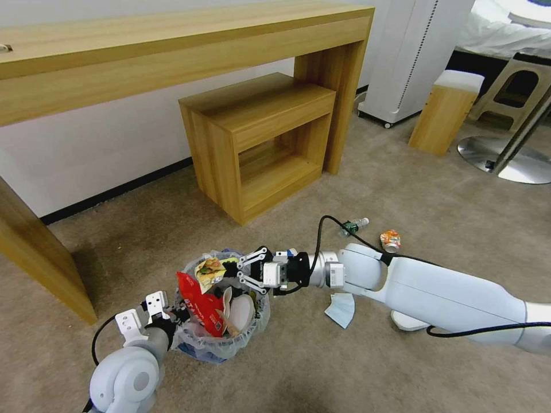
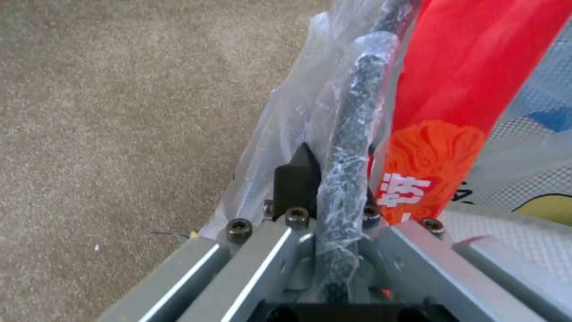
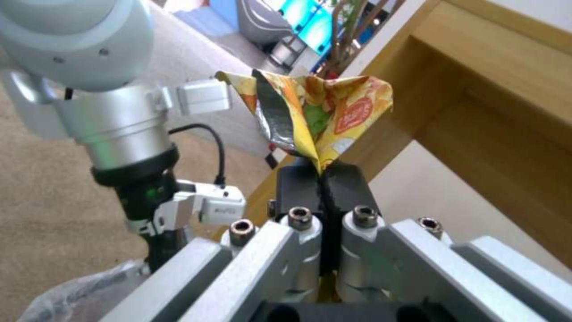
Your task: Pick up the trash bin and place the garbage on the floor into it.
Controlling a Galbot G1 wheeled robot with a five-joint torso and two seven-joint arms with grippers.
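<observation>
Left gripper clamped on the rim of the trash bin, at about 9 o'clock on its mouth; in the left wrist view, pads closed either side of the bag-wrapped black rim, red wrapper pressed just inside. Probably gripped at the rim to keep the bin steady and its mouth facing up toward the other arm. Right gripper reaching in from 3 o'clock, poised over the far edge of the bin's mouth at roughly 12 o'clock, fingers pinched tight on the yellow wrapper, crumpled and fanned out above the pads. Held over the opening, presumably so a release drops it straight in. Bin already crowded: red wrapper upright, a white slipper beside it. Still lying on the floor: blue mask just at 3 o'clock of the bin beneath the right arm, small bottle and orange can farther out toward 2 o'clock, another white slipper partly hidden under the forearm. Task well along, not finished.
</observation>
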